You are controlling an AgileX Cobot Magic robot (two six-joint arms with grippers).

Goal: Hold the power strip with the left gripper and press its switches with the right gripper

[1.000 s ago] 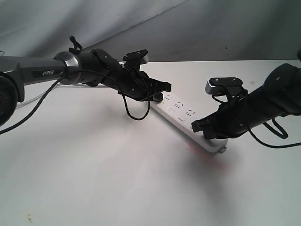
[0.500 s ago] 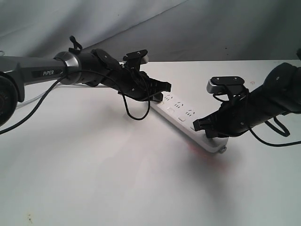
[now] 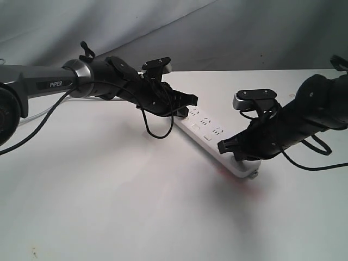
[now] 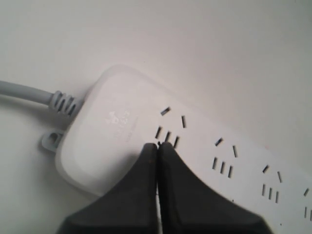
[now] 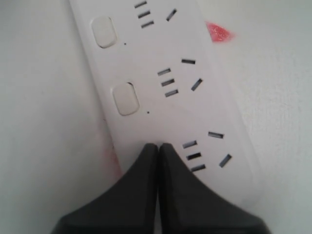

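Closed right pincer edged along power strip on white table; left pincer closed.

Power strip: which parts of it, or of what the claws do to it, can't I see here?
- Exterior view: the left claw covers one end of the power strip, the right claw the other end.
- Right wrist view: only two switches show; the shut claw hides whatever lies under its tips.
- Left wrist view: the strip runs off the picture's edge; the mark near the cable is too faint to read.
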